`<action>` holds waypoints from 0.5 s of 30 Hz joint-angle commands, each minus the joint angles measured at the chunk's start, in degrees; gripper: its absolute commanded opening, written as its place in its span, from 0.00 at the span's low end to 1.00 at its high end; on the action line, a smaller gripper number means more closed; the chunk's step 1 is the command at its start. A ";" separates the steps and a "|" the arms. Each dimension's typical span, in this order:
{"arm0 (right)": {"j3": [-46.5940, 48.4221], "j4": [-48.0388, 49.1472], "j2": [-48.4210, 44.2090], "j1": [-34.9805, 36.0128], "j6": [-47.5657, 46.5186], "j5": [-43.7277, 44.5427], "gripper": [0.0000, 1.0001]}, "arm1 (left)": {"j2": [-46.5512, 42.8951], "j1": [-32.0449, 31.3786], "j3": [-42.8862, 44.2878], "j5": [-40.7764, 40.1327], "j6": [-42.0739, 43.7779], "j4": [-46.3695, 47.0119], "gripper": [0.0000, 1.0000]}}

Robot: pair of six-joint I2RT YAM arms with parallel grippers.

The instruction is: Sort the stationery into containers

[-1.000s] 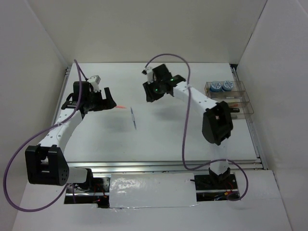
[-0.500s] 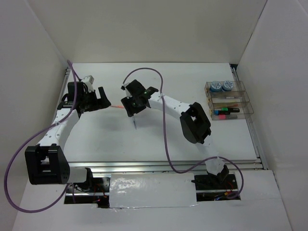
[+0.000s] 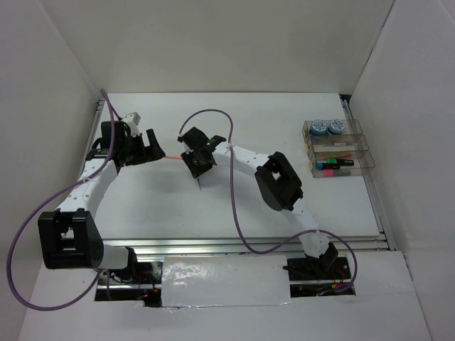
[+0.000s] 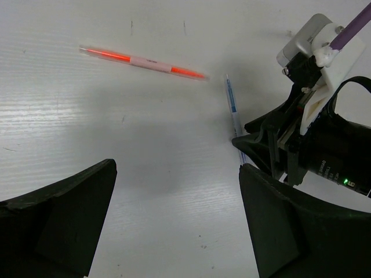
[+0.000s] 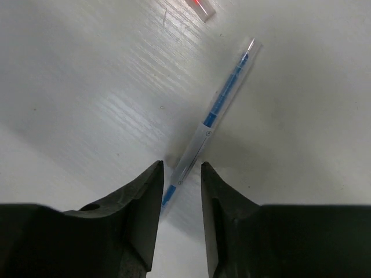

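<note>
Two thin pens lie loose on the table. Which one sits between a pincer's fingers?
The clear pen with blue ink: one end lies between the right pincer's fingers. The orange pen lies apart, untouched.

Two tape rolls (image 3: 319, 128), one blue pen (image 5: 211, 119), one orange stick (image 4: 143, 62).

The white table top (image 5: 87, 69) reads matt with a fine streaky grain, the pen (image 5: 214, 116) is clear glossy plastic over a blue core, the orange stick (image 4: 142, 62) gleams translucent, and the right gripper (image 5: 181, 168) shows matt black plastic fingers (image 5: 136, 202).
</note>
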 commanded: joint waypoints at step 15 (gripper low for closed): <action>-8.20 -2.28 -7.50 -5.21 -7.58 -3.01 0.00 | 2.21 0.31 2.47 3.87 1.61 0.55 0.99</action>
